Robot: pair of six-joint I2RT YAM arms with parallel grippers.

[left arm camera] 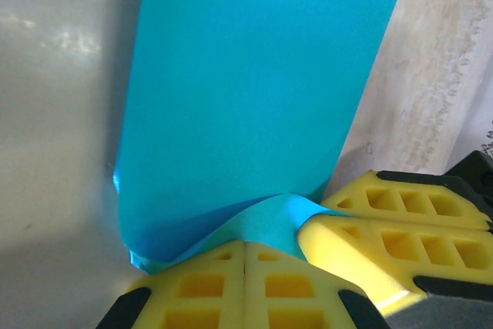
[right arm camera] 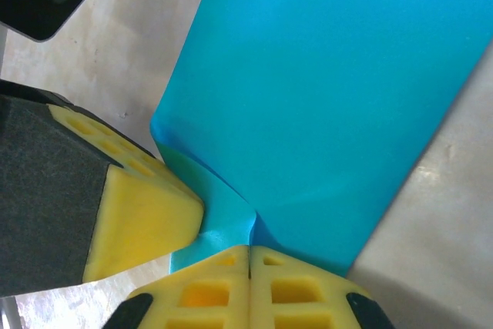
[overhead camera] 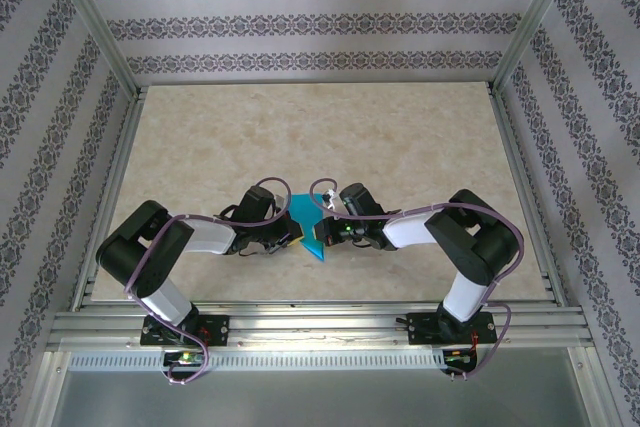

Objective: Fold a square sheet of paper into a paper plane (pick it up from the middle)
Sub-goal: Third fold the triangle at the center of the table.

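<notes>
The teal paper (overhead camera: 305, 219) sits in the middle of the near half of the table (overhead camera: 420, 137), caught between the two arms, which reach in from either side. It looks folded, a long flat strip with a point toward the arm bases.

The left gripper (left arm camera: 245, 247) has its yellow pads pressed together on the near edge of the paper, which buckles just where they bite. The right gripper (right arm camera: 248, 250) is closed on the same rumpled edge (its pads meet with no gap I can see). The two grippers are just beside each other. Whether the paper's far end rests on the table, I can't tell.
</notes>
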